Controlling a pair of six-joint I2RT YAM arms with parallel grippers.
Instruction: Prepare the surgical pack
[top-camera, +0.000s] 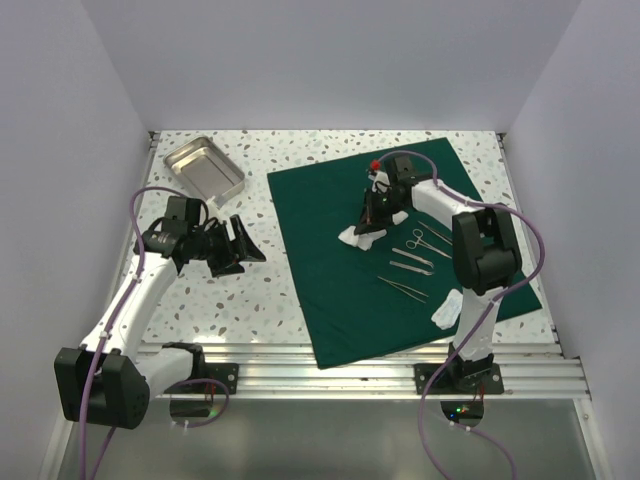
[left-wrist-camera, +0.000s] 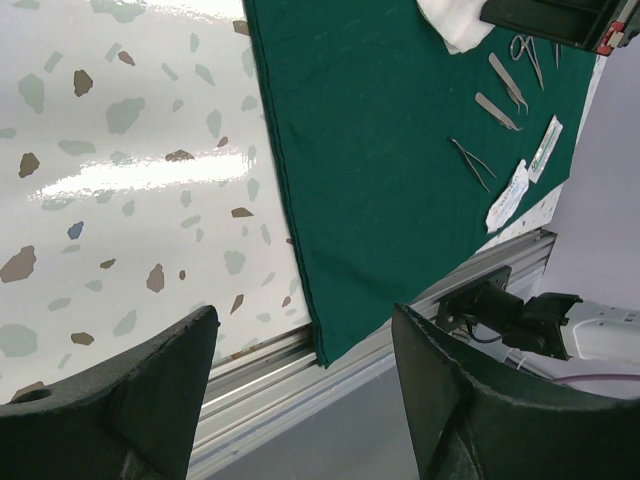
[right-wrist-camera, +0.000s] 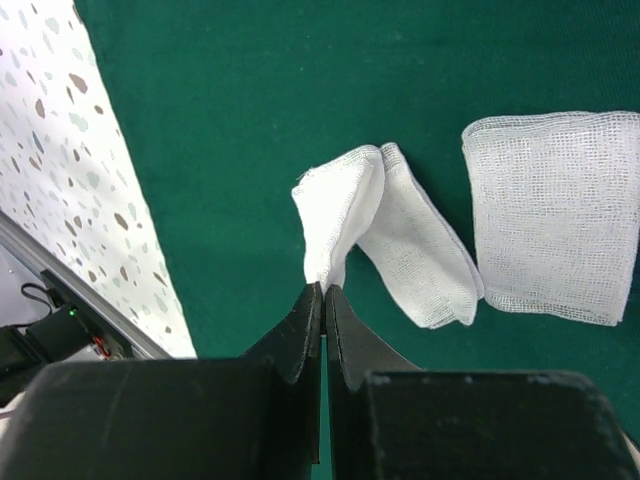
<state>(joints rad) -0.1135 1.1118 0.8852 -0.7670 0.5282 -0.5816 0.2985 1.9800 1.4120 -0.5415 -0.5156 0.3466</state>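
The right fingers (right-wrist-camera: 300, 335) are pinched tight on a corner of the folded white gauze square (right-wrist-camera: 345, 215), with the dark green matte fabric drape (right-wrist-camera: 250, 100) beneath them. The left fingers (left-wrist-camera: 150, 400) gape wide and empty over the speckled white bench (left-wrist-camera: 120, 180), the drape just ahead.

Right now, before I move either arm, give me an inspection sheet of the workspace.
Surface: speckled table, glossy.
Job's things: green drape spread flat, carrying folded gauze, flat gauze and metal instruments.
Clutter: empty steel tray far left; white packets near right base.
Left end effector: open, holding nothing, above the table.
Right end effector: shut on the folded gauze.
Cables: purple cables along both arms.
Surroundings: white walls, aluminium rail at near edge.
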